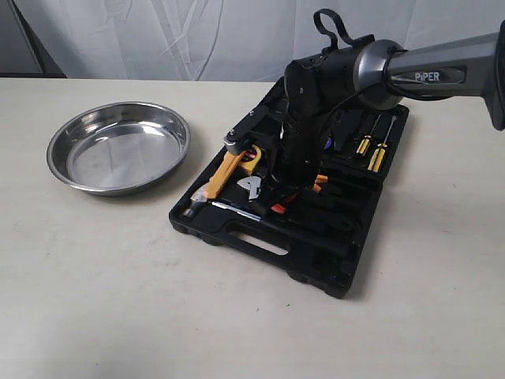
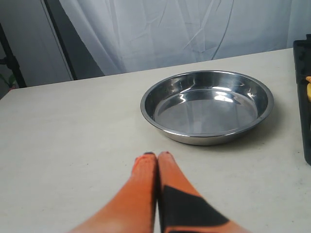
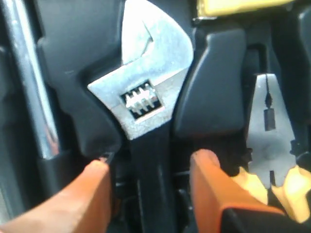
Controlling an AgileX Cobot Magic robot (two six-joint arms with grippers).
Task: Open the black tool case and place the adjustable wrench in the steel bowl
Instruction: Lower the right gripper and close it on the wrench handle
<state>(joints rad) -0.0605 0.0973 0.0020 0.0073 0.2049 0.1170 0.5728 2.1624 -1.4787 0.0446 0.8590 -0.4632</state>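
Two orange fingers (image 3: 92,194) of the right hand (image 3: 151,162) stand parted, one on either side of the black handle of the adjustable wrench (image 3: 146,87); nothing is gripped; whether the pads touch the handle cannot be told. The wrench lies in its moulded seat in the black tool case (image 1: 316,260), which is already open flat on the bench (image 1: 95,316); its silver head points away from the hand; pliers (image 3: 269,121) sit in the next recess, just beside. The left hand (image 2: 156,156) is closed finger to finger and holds nothing; it hangs over bare bench near the steel bowl (image 2: 209,109); the bowl is empty, beside the case but apart from it.

Handling, as a judgement: stiff metal, smooth, head-heavy, probably snug in its seat; best taken across the handle just below the head, so the head does not swing down; a hold near the handle's end risks a slip.

Only the right wrist view shows the finger gap and the thumbwheel; the arm hides both in the exterior view, which shows case and bowl together; the left wrist view shows the bowl's bare inside.
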